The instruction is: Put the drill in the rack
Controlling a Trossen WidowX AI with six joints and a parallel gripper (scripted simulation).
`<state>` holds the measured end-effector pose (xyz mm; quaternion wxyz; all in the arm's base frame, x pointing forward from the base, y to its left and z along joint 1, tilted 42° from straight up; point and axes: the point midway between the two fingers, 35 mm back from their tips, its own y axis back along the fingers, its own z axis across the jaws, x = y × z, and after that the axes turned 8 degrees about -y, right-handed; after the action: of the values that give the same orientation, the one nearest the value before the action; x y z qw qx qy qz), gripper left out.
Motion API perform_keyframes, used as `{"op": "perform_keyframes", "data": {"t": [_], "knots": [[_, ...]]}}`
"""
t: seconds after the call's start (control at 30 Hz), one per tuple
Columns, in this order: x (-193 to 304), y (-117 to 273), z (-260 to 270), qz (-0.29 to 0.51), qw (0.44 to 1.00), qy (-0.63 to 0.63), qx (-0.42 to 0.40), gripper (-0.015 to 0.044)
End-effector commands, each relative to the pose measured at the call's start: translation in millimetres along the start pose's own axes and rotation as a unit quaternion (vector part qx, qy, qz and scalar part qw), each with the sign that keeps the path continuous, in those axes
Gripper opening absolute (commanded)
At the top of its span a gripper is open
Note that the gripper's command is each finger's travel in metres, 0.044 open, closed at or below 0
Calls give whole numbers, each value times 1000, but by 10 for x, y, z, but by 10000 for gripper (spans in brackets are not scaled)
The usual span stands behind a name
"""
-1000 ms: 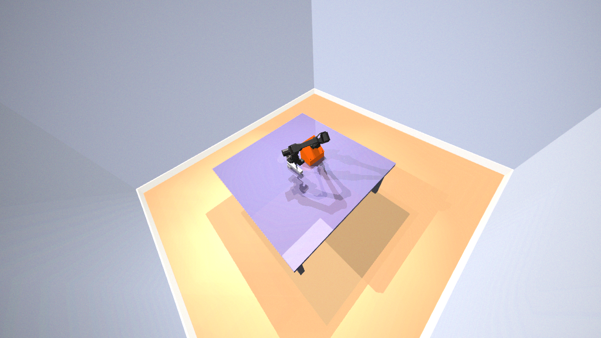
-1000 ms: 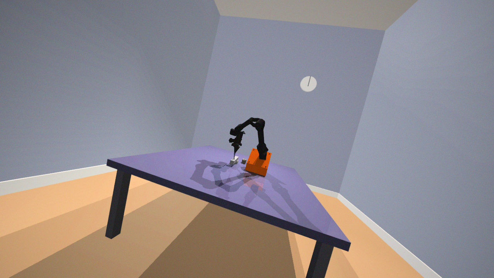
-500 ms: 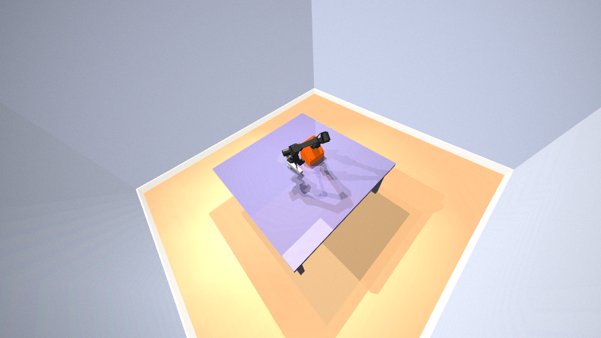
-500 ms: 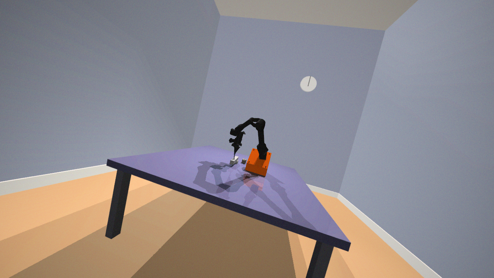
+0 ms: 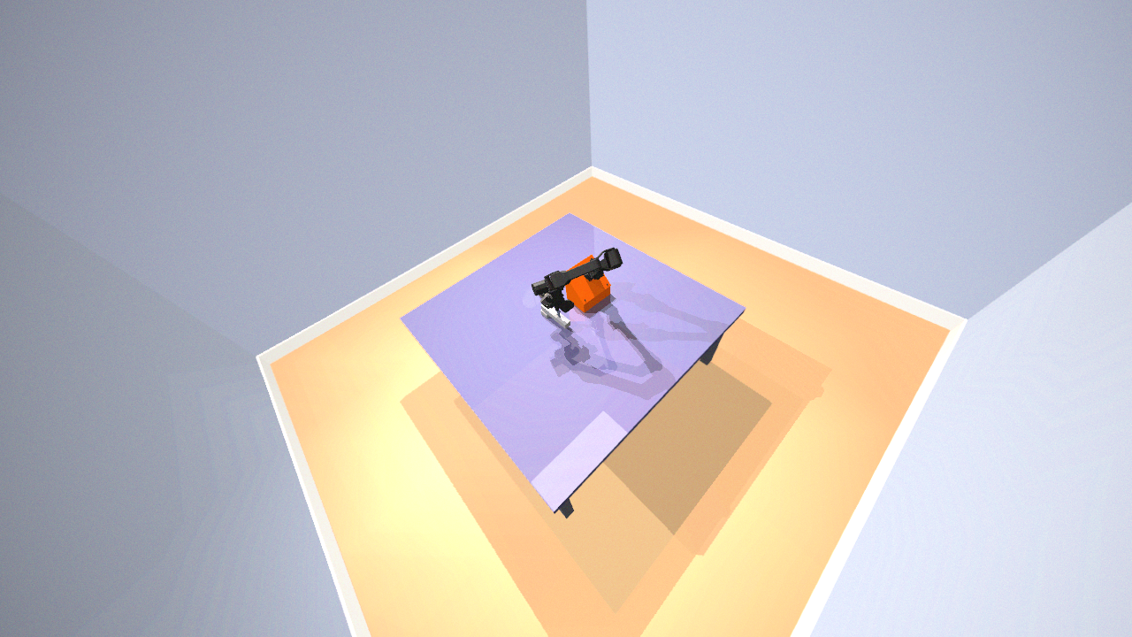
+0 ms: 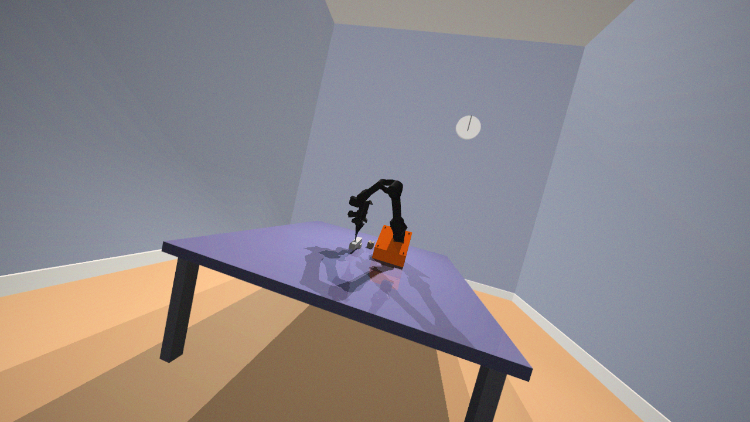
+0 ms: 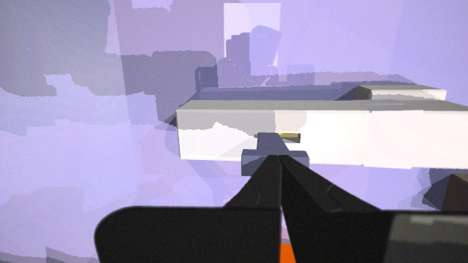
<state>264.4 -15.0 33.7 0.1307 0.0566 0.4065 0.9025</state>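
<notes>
My gripper (image 6: 355, 240) (image 7: 277, 164) is shut, its fingertips together with nothing between them. In the wrist view the tips are at the blue-grey T-shaped key (image 7: 270, 142), over its crossbar; whether they touch it cannot be told. The key's narrow stem reaches over the long white housing (image 5: 562, 322) (image 6: 354, 245) (image 7: 336, 135), beside a small slot. A gold-coloured piece (image 7: 289, 135), possibly part of the drill, shows inside the slot. No other part of the drill can be made out for certain. How deep the key sits is hidden.
A small grey-brown block (image 6: 370, 244) (image 7: 455, 193), possibly the rack, stands between the housing and the orange arm base (image 5: 589, 299) (image 6: 388, 257). A low white piece (image 7: 407, 93) lies behind the housing. Everything stands on the purple table (image 5: 475, 317) (image 6: 235, 251).
</notes>
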Motion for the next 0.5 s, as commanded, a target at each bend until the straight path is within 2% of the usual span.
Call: {"op": "perform_keyframes", "data": {"t": [0.0,0.2,0.3,0.47], "knots": [[80,-184,0,22,1000,1,-2,0],[85,-231,-1,22,1000,1,-2,0],[45,-101,-8,22,1000,1,-1,79],[-33,446,-14,22,1000,1,0,210]]}}
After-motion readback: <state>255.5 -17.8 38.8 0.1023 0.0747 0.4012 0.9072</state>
